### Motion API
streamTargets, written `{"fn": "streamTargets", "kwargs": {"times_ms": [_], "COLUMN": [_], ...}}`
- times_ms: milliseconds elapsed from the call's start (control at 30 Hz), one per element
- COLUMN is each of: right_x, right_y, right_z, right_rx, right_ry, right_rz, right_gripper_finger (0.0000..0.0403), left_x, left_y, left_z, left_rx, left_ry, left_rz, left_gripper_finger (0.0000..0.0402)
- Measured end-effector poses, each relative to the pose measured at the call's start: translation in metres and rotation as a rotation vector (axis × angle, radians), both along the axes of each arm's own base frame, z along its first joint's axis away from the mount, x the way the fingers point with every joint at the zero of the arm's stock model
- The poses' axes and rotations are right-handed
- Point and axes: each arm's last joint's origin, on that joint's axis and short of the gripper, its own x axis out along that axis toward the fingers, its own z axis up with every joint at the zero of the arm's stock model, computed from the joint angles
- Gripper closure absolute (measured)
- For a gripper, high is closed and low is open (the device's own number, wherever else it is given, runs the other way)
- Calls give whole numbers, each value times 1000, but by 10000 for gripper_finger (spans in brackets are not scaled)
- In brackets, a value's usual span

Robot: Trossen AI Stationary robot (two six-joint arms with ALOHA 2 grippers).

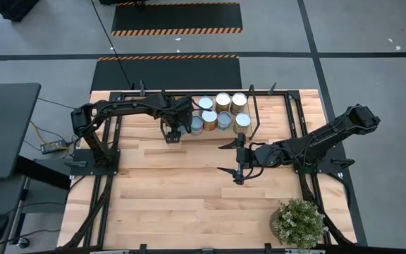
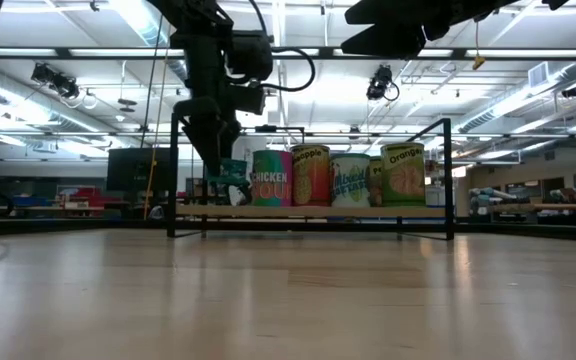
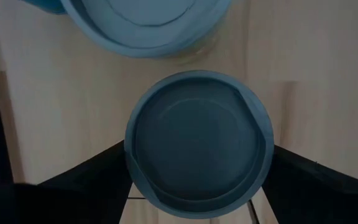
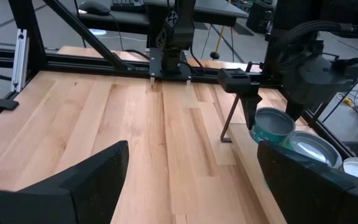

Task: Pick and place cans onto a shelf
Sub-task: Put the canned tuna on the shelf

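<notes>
Eight cans [image 1: 222, 111] on the shelf [image 1: 256, 134] at the far middle of the bench [image 1: 175, 190], grouped in two rows between the thin black posts. Left hand [image 1: 182, 129] at the shelf's left end, pointing down over the nearest can [image 3: 197, 140] of the front row. From the left wrist view, that can's round lid between the two dark fingers [image 3: 86, 174], one on each side, close against its rim; cannot tell whether clamped on it or just clear of it. A second lid [image 3: 145, 25] just beyond it. From the low view, labelled cans upright in a line on the shelf board, the left hand down at the leftmost one. Right hand [image 1: 234, 158] out over bare bench in front of the shelf, well apart from the cans, fingers spread, holding nothing. A potted plant [image 1: 299, 223] at the bench's near right corner.
</notes>
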Motion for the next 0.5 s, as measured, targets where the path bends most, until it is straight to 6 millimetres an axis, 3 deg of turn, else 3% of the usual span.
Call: {"fn": "streamTargets", "kwargs": {"times_ms": [500], "right_x": [0], "right_y": [0], "right_z": [0], "right_rx": [0], "right_ry": [-3], "right_rz": [1], "right_gripper_finger": [39], "left_x": [5], "left_y": [0], "left_z": [1], "left_rx": [-4], "left_ry": [-57], "left_rz": [22], "left_gripper_finger": [83]}}
